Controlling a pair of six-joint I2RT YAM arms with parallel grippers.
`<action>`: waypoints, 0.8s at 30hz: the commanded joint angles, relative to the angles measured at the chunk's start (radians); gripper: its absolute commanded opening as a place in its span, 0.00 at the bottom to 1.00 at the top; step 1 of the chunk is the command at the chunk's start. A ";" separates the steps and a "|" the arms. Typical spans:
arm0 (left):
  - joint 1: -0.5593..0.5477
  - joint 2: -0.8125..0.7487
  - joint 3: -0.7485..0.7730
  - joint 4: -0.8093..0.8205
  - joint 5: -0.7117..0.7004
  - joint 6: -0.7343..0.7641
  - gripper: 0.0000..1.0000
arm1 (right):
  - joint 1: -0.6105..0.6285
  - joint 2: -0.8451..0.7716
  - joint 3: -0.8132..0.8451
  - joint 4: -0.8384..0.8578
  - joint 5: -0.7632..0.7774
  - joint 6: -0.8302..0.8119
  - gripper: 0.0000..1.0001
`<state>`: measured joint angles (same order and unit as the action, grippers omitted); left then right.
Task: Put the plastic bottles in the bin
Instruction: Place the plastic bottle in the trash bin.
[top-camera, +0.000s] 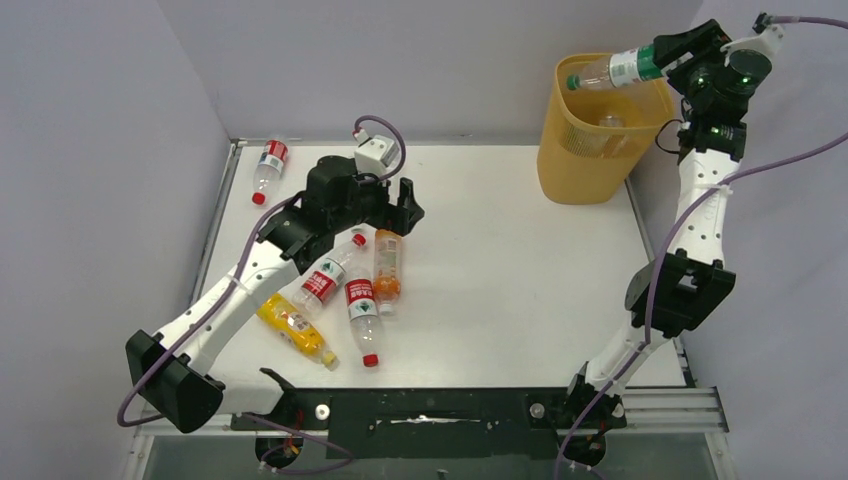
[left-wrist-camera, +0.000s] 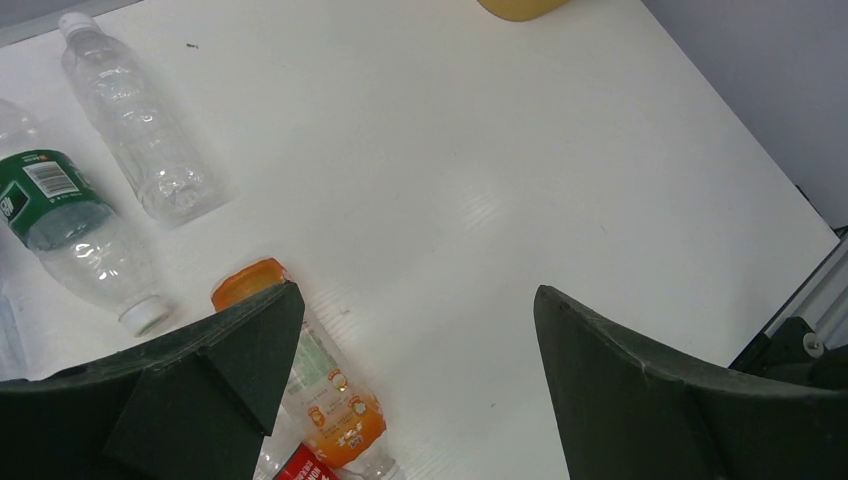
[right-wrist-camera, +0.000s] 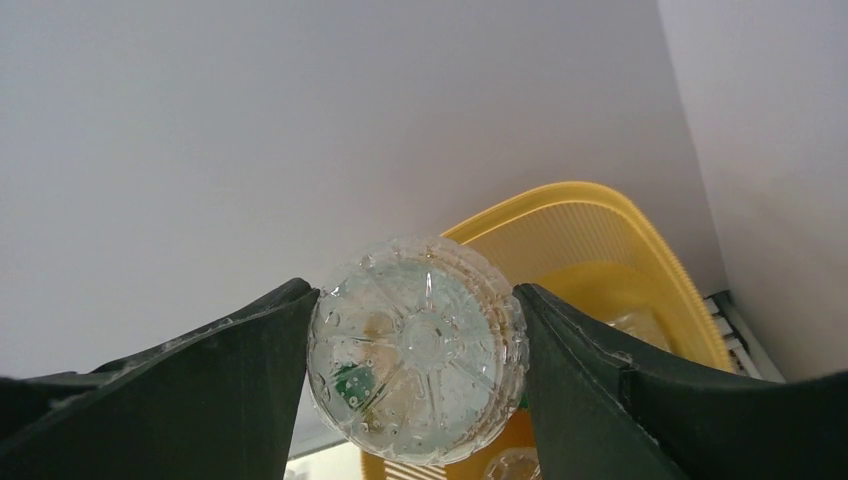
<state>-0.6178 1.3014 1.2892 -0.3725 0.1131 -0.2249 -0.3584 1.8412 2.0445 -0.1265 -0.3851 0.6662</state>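
right fingers (top-camera: 655, 60): clamped on the base end of a clear green-capped bottle (top-camera: 612, 70). in the wrist view each finger touches a side of its ribbed base. the bottle lies level, cap away from the fingers, over the open mouth of the yellow bin (top-camera: 590, 165), clear of the rim. grey walls stand close behind and beside these fingers, so room is tight. below them, inside the bin, a clear bottle (top-camera: 610, 125) shows. the count inside cannot be told.

left fingers (top-camera: 405, 210): spread wide, holding nothing, over the table (top-camera: 520, 270). ahead of them bare table runs to its right edge.

an orange bottle (left-wrist-camera: 335, 400) lies just under the left finger, partly covered by it. beyond that finger lie a green-labelled bottle (left-wrist-camera: 65, 225) and an unlabelled clear bottle (left-wrist-camera: 135, 120), the first cut off by the frame. the arm hides both from overhead.

behind the fingers a red-labelled bottle (top-camera: 325, 280), a second red-labelled bottle (top-camera: 362, 305) and a yellow bottle (top-camera: 293, 328) lie close together. a lone red-labelled bottle (top-camera: 268, 168) lies by the far left edge.
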 joint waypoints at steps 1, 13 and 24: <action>0.008 0.008 0.039 0.018 0.019 0.003 0.87 | -0.024 -0.036 0.019 0.077 0.055 -0.031 0.71; 0.007 0.010 0.039 -0.011 0.027 -0.001 0.87 | -0.067 0.006 0.005 0.052 0.090 -0.043 0.90; 0.007 -0.002 0.020 -0.049 0.004 -0.021 0.87 | 0.007 -0.072 -0.016 0.001 0.089 -0.109 0.96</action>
<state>-0.6136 1.3220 1.2892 -0.4210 0.1272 -0.2295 -0.3870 1.8439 2.0136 -0.1349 -0.3092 0.6090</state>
